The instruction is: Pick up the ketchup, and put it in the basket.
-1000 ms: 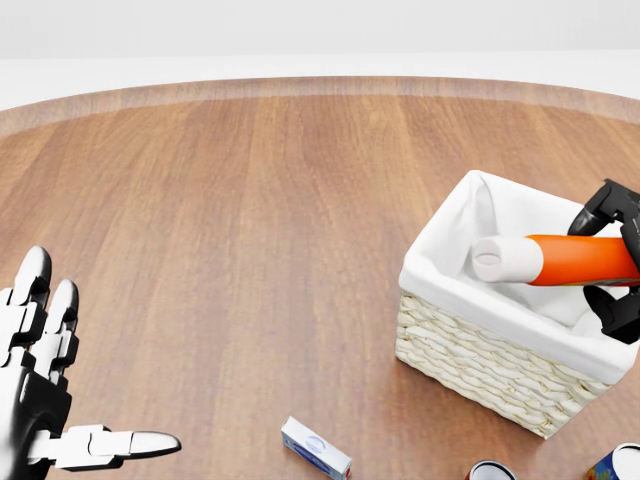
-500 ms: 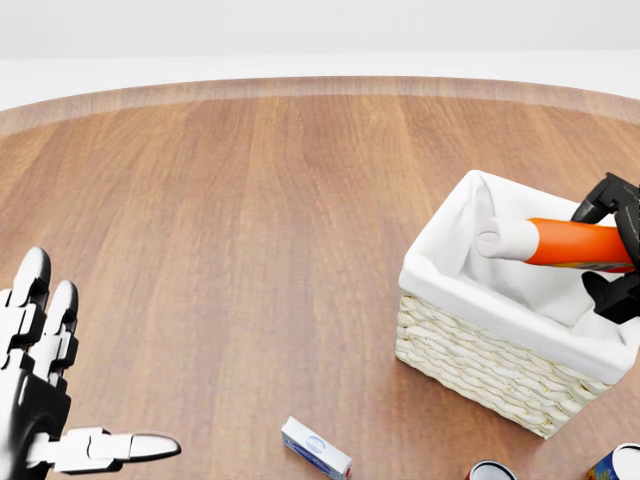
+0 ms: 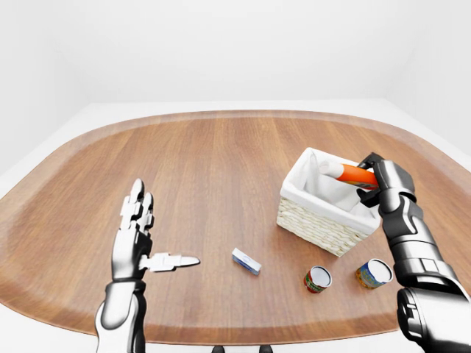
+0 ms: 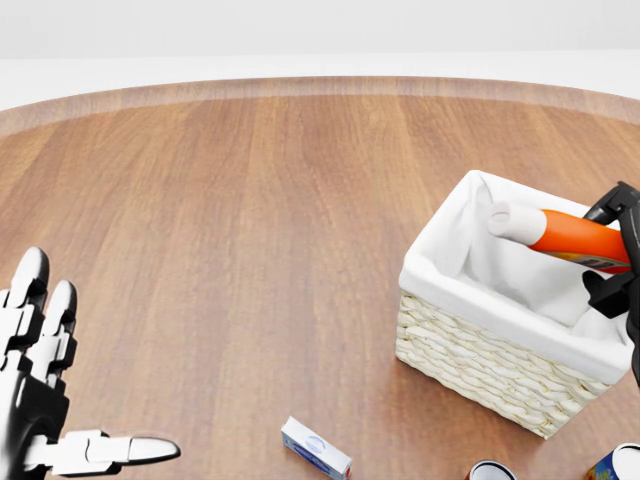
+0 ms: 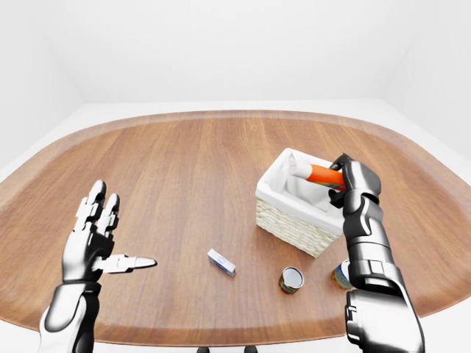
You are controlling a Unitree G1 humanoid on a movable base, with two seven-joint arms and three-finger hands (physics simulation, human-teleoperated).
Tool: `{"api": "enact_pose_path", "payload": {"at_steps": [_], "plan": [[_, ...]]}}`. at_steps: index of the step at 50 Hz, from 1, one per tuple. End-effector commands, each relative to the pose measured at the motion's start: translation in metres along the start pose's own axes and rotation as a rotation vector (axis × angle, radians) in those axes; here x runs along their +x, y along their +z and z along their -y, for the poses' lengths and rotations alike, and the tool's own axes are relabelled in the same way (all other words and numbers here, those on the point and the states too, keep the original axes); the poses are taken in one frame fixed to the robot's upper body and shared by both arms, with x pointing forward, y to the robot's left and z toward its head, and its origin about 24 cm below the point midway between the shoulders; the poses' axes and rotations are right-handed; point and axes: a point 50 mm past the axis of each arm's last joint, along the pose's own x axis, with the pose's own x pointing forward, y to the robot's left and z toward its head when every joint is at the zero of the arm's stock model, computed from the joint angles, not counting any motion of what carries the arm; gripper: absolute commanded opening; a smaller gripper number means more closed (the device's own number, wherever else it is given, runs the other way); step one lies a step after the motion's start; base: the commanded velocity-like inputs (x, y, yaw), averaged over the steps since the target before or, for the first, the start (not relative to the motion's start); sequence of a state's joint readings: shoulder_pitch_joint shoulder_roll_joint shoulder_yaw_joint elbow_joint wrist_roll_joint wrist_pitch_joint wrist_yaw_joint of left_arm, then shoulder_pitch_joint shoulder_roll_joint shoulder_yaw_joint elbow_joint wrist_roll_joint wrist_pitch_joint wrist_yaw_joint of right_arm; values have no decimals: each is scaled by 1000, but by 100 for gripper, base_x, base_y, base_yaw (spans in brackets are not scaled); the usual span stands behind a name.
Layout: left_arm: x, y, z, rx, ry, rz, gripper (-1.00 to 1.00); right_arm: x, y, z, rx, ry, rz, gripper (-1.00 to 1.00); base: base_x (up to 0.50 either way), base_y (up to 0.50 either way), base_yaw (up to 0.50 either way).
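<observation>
The ketchup (image 4: 565, 238) is an orange bottle with a white cap, lying nearly level with its cap pointing left. It hangs over the white-lined wicker basket (image 4: 470, 345) at the right of the head view. My right hand (image 4: 618, 255) is shut on the bottle's base at the basket's right side. My left hand (image 4: 50, 400) stays open at the lower left over the table, fingers spread, holding nothing. The two eye views show the same: the ketchup (image 3: 352, 173) sits in my right hand (image 3: 374, 178) above the basket (image 3: 313, 220).
A small blue-and-white box (image 4: 315, 447) lies on the wooden table below the basket's left. Two cans (image 3: 318, 279) (image 3: 374, 273) stand near the table's lower right edge. The table's rounded rim (image 3: 221, 116) curves along the top.
The right hand has drawn the ketchup to the right and tilted it, so the cap now points up-left. The left hand has not moved.
</observation>
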State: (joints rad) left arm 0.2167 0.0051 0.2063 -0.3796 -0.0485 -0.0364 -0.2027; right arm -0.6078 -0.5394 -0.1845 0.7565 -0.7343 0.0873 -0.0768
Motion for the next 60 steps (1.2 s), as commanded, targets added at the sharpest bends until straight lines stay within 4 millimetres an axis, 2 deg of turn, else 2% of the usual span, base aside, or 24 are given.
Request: {"api": "enact_pose_path", "payload": {"at_steps": [1,5,14,18,31,53,54,55,60], "plan": [[0,1,1,1,-2,1,100,7,-7,1,15,-45,-59,-100,0,0,0],[-1,2,1,1,-3,2,100,9,-15,1,20,-55,-110,-100,0,0,0],[-1,2,1,2,-3,2,100,10,-15,0,21,-55,-116,-100,0,0,0],[-2,-1,1,3,-4,-1,100,10,-23,-10,19,-51,-191,-100,0,0,0],[-3,-1,2,4,-5,0,100,13,-9,-18,8,-31,-180,-100,0,0,0],[-3,-1,1,3,-2,-3,100,14,-1,-19,2,-27,-161,-97,0,0,0],[-3,-1,1,4,-2,-2,100,14,0,-19,4,-29,-161,-57,0,0,0],[-3,-1,1,4,-2,-3,100,15,0,-18,4,-31,-160,100,0,0,0],[-4,-3,2,7,-7,-6,100,16,4,-15,8,-37,-146,100,0,0,0]]}}
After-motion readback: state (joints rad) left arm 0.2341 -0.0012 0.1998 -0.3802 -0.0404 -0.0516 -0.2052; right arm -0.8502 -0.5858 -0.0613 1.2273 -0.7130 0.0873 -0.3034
